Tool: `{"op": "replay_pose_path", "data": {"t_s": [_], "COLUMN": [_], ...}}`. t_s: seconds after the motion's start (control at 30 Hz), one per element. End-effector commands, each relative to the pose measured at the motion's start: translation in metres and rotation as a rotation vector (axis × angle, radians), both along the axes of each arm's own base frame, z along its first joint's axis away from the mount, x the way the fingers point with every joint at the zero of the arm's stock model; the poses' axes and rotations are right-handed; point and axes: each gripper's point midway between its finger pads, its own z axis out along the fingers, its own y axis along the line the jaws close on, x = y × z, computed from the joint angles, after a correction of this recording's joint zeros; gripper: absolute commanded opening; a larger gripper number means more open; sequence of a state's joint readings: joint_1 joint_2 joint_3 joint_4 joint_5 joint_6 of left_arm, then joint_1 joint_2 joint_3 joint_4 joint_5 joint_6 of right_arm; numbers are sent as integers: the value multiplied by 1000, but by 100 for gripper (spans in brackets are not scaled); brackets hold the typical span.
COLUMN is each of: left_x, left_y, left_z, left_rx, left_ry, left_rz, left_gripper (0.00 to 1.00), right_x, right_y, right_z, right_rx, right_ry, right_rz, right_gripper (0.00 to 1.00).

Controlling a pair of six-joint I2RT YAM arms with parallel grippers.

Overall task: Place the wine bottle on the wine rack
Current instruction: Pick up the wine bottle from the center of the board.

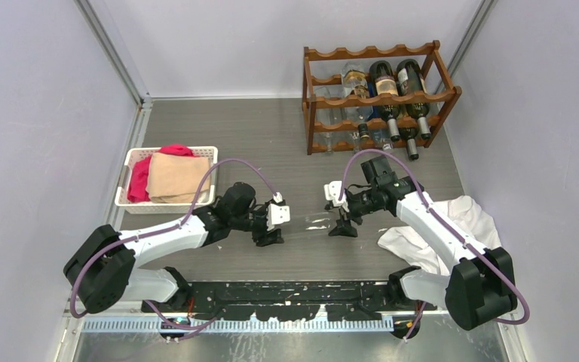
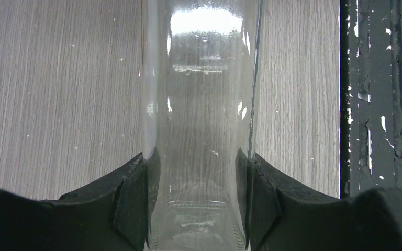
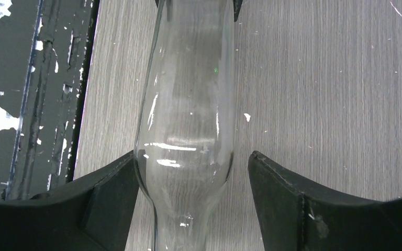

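Grey wood-grain table (image 1: 271,128), lilac walls (image 1: 45,90). Your left gripper (image 2: 198,162) clamps the clear wine bottle (image 2: 199,94); right gripper (image 3: 194,157) straddles its shoulder, jaws open, one finger apart.

White-and-black twin arms with purple cables

Both the left arm (image 1: 162,235) and the right arm (image 1: 433,222) have smooth white shells on the long sections and chunky rounded black housings at the joints. Each has a purple cable (image 1: 230,161) running outside the shell. The left gripper (image 1: 269,237) and right gripper (image 1: 342,225) each have a small white block behind them, and the fingers (image 2: 128,209) are matte black wedges with angled, faceted inner faces.
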State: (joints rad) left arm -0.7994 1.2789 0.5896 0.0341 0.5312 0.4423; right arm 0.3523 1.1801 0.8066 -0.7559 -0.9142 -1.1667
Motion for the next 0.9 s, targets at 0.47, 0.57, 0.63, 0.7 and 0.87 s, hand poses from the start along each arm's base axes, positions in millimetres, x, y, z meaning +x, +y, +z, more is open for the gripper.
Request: {"op": "replay_pose_path", "data": {"t_s": [0.47,0.57,0.63,0.7,0.87], "left_x": [7,8,8,7,7], "left_y": [-16,-17,-17,-17,-18], "left_z": [45,46,46,46,47], "left_rx": [-133,-132,-133,-132,-133], "left_ry": [-101,-99,-99,-98,-98], "left_rz": [-24,-26,-27,-28,-30], "left_gripper": [0,0,0,0,0], "right_x": [8,6,7,7,6], "right_y": [-39,-40,-41,-39,-36], "right_z": [25,24,26,27,28], "right_rx": [-148,-147,-151,-141,-116], "right_ry": [-99,-101,-103,-104,-101], "right_rz": [-43,-34,-41,-42,-40], "right_gripper": [84,80,75,72,64]}}
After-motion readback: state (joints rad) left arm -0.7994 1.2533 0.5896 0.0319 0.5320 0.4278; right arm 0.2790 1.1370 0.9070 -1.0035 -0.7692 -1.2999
